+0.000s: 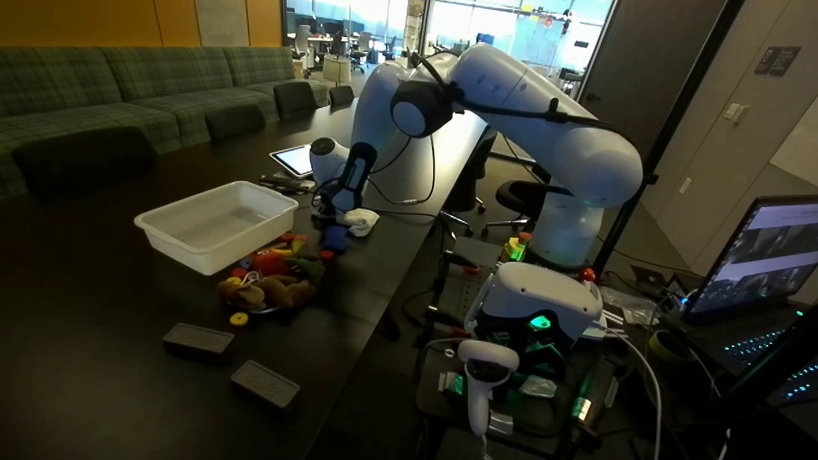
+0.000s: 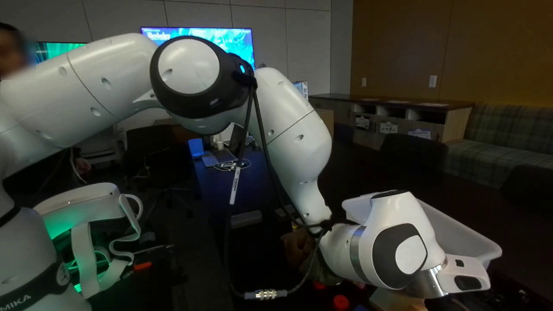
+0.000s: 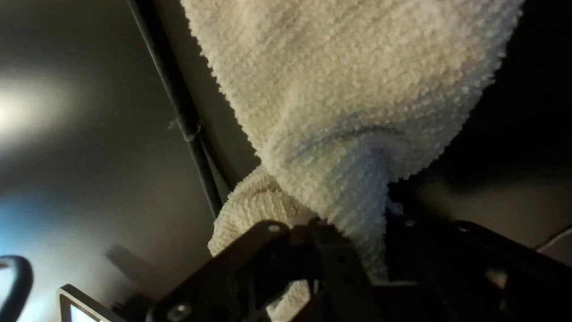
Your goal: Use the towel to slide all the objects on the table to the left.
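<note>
The white towel (image 3: pixel 357 80) fills the upper middle of the wrist view and narrows down between the fingers of my gripper (image 3: pixel 357 228), which is shut on it. In an exterior view the towel (image 1: pixel 362 222) hangs beside the gripper (image 1: pixel 328 214) near the table edge. A blue block (image 1: pixel 334 238) stands just in front of them. A pile of a brown plush toy (image 1: pixel 281 291), an orange-red item (image 1: pixel 271 262) and a green plush (image 1: pixel 308 267) lies nearby. A yellow disc (image 1: pixel 239 319) and two dark blocks (image 1: pixel 199 340) (image 1: pixel 266 384) are farther along the table.
A white bin (image 1: pixel 214 223) stands beside the pile; it also shows behind the arm (image 2: pixel 466 235). A tablet (image 1: pixel 295 160) and dark cables lie behind the gripper. The table edge (image 1: pixel 377 332) runs close to the objects. A cable connector (image 2: pixel 265 294) hangs from the arm.
</note>
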